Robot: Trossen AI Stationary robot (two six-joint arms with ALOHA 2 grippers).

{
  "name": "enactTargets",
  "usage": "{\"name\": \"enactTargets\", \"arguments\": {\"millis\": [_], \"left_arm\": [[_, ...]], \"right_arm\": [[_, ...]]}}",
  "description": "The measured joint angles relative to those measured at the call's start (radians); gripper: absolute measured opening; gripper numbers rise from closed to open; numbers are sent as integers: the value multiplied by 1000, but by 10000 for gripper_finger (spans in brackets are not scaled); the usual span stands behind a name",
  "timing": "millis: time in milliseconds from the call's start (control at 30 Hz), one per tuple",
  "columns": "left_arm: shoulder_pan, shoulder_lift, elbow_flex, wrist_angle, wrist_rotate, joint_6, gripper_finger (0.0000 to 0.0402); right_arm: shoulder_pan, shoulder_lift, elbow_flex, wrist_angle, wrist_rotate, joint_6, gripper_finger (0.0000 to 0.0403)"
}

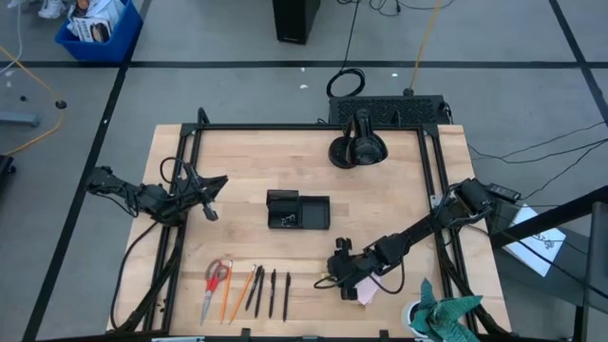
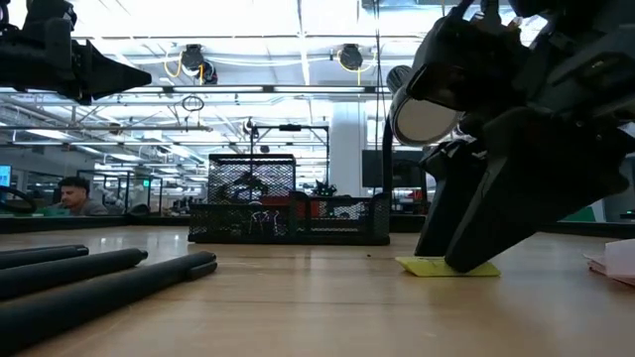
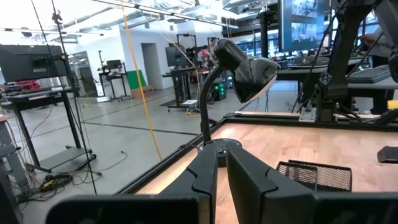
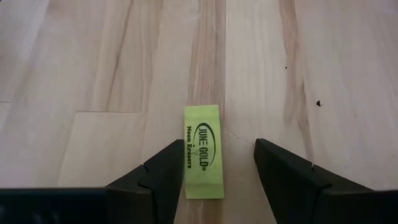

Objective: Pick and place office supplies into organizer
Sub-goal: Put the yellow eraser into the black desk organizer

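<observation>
- Yellow-green eraser (image 4: pixel 203 151) lies flat on the wooden table (image 1: pixel 399 204), directly between the fingers of your right gripper (image 4: pixel 214 171); the printed label reads along its length.
- Your right gripper has its jaws spread wide, one finger (image 4: pixel 163 168) just beside one long edge of the eraser, the other well clear of the opposite edge. It grips nothing.
- From the low view, that gripper's tips (image 2: pixel 466 260) are down at table level and appear to touch the eraser (image 2: pixel 446 267).
- From above, the right gripper (image 1: pixel 339 270) sits at the near edge of the table; the pink sticky-note pad (image 1: pixel 367 293) lies just behind it, under the arm.
- The black organizer (image 1: pixel 297 210) is ahead of the right gripper, well apart, with small dark items in one compartment.
- To the gripper's side lie the red-handled scissors (image 1: pixel 215 282), orange pencils (image 1: pixel 234 293) and black pens (image 1: pixel 271 292) in a row.
- Your left gripper (image 1: pixel 209 204) waits raised off the table, beside the organizer; its fingers (image 3: pixel 249 180) stand nearly together with only a thin slit between them, holding nothing.
- A teal potted plant sits at the table corner behind your right arm.
</observation>
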State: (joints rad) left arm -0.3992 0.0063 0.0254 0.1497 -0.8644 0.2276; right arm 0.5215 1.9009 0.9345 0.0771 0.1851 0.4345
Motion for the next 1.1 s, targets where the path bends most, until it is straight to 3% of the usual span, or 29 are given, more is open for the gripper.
{"name": "enactTargets", "arguments": {"millis": [367,800,1100], "left_arm": [[0,0,0,0,0,1,42],[0,0,0,0,0,0,42],[0,0,0,0,0,0,42]], "right_arm": [[53,4,-40,9,104,-58,155],[49,5,-58,101,122,-129,55],[48,5,-15,105,123,-190,62]]}}
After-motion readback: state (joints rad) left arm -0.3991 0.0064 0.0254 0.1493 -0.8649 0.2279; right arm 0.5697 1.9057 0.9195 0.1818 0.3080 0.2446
